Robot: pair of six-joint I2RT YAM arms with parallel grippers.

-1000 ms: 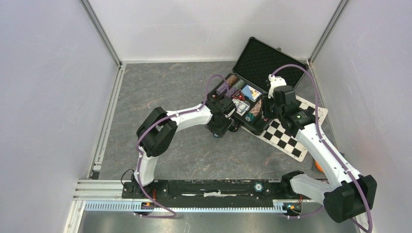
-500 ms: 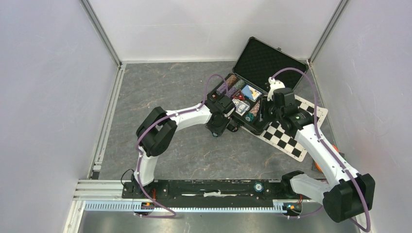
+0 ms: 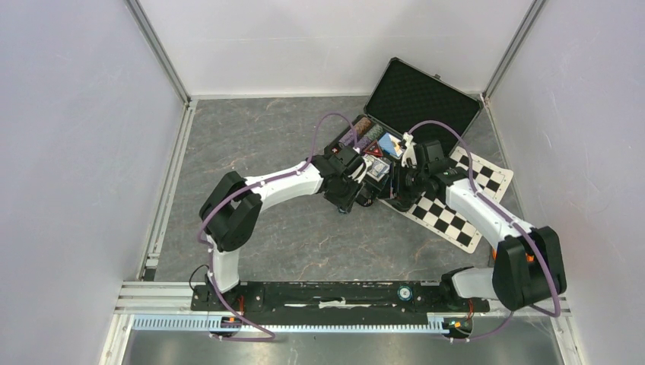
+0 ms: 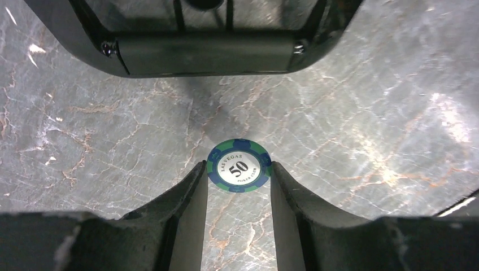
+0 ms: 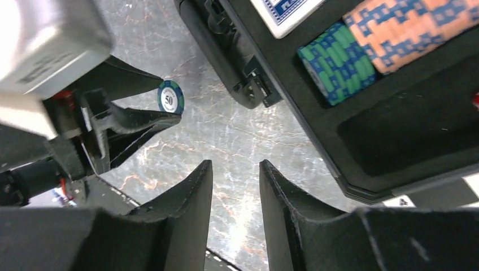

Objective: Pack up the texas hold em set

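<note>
My left gripper (image 4: 238, 170) is shut on a green-and-blue "50" poker chip (image 4: 238, 166), pinched edge-on between its fingertips just above the marble table. The front edge of the open black case (image 4: 203, 53) is right in front of it. In the right wrist view the same chip (image 5: 170, 97) shows in the left fingers, beside the case wall (image 5: 226, 51). My right gripper (image 5: 236, 165) is open and empty, hovering over the table at the case's near corner. From above, the left gripper (image 3: 348, 204) and the right gripper (image 3: 397, 185) are close together in front of the case (image 3: 395, 163).
The case holds a green-blue chip stack (image 5: 336, 62), an orange stack (image 5: 406, 28), a card deck (image 5: 285, 8) and a bare foam slot (image 5: 395, 135). Its lid (image 3: 422, 95) stands open at the back. A checkerboard sheet (image 3: 456, 213) lies to the right of the case.
My right arm has swung left across the case front, down toward the left gripper. The left gripper has shifted slightly, and has closed on the chip.
</note>
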